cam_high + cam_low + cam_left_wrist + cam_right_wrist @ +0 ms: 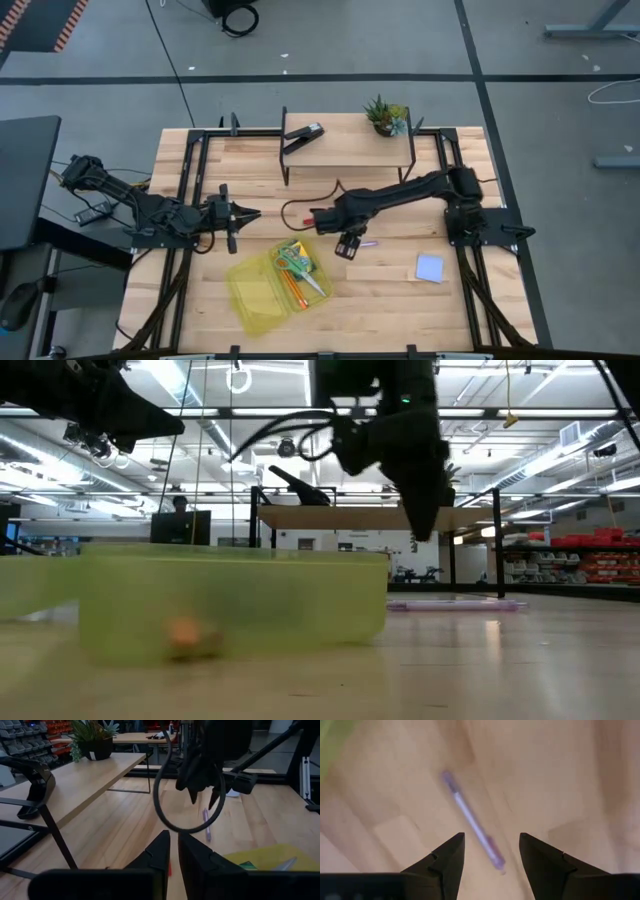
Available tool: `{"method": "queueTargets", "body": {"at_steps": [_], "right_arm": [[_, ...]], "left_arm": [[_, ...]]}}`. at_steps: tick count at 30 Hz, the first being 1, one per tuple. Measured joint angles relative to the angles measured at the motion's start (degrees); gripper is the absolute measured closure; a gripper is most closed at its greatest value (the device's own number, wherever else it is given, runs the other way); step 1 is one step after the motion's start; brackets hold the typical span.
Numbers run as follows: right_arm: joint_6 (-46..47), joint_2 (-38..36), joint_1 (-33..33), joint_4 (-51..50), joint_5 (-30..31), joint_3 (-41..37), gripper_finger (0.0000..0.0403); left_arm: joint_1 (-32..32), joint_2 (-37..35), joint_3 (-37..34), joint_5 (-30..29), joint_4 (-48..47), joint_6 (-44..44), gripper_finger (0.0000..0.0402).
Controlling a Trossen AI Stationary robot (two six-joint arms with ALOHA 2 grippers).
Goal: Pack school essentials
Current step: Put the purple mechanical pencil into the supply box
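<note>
Above the purple pen, beside the yellow-green box, the right end effector hangs spread.

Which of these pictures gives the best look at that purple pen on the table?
The right wrist view: the purple pen is near its middle, lying on the wood below the right gripper, whose jaws are open. The high view shows a sliver, the low view a thin line, the left wrist view a short streak.

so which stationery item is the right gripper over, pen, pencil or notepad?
The purple pen: it lies on bare table directly under the open right gripper. The orange pencil is in the yellow-green box; the notepad sits off to the side.
</note>
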Motion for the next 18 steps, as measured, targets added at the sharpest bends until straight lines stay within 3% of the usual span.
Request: {"method": "queueTargets", "body": {"at_steps": [11,18], "right_arm": [[-2.4,-11.8,1.7,10.9,-3.5,-22.0,0.0207],[-0.8,-13.5,2.1,19.1,-5.2,-31.3,0.0208]], "left_arm": [[0.0,0.0,0.0,0.0,0.0,0.2,0.0362],[0.0,0.0,0.0,0.0,0.0,0.2,0.0356]]}}
